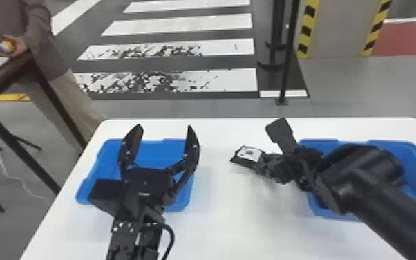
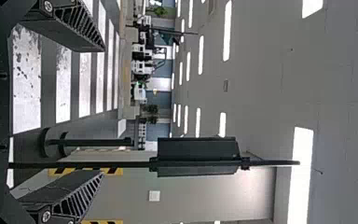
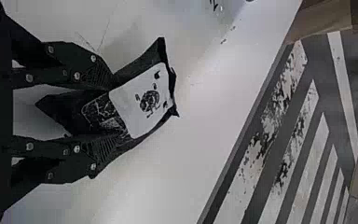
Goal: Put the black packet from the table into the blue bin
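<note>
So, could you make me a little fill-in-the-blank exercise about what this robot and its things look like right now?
The black packet is between the closing fingers of the robot's ____ gripper. The left gripper has its fingers apart, so it is ____, not closed. The label on the packet has a ____ background with black markings. The table carries ____ blue bins in all.

Missing words, in order: right; open; white; two.
</note>
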